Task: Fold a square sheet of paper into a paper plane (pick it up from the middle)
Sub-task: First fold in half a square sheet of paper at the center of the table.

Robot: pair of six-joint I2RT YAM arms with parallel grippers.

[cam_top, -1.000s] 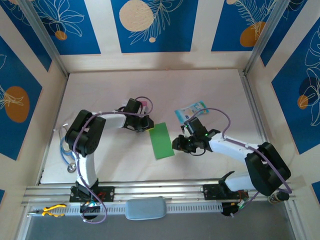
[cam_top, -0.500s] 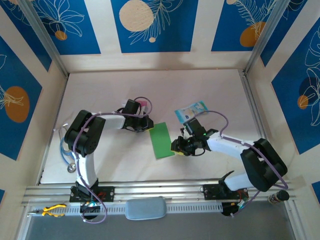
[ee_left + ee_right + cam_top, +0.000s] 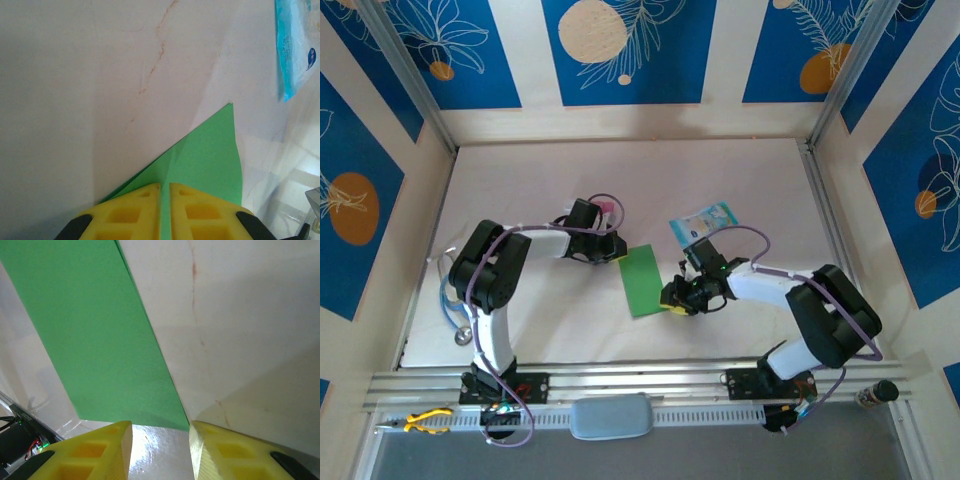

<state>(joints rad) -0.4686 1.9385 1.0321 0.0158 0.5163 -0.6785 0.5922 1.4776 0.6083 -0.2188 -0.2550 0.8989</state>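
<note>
The square sheet of paper (image 3: 642, 281) is bright green and lies mid-table as a narrow folded rectangle. My left gripper (image 3: 616, 250) is shut on its far left corner. In the left wrist view the green sheet (image 3: 210, 155) runs up between the closed yellow fingers (image 3: 125, 215), with a crease showing. My right gripper (image 3: 670, 298) stands open at the sheet's near right corner. In the right wrist view that corner of the sheet (image 3: 100, 330) lies flat just ahead of the gap, and the fingertips (image 3: 107, 445) touch nothing. The paper plane is out of view.
A pale blue printed packet (image 3: 702, 222) lies just behind the right gripper; it also shows in the left wrist view as the packet (image 3: 295, 50). A small pink block (image 3: 609, 208) sits behind the left wrist. A stethoscope lies at the left wall.
My right gripper has come down and a little toward the front, to the sheet's near right corner, its jaws a little wider. The left gripper and the sheet have not moved.
</note>
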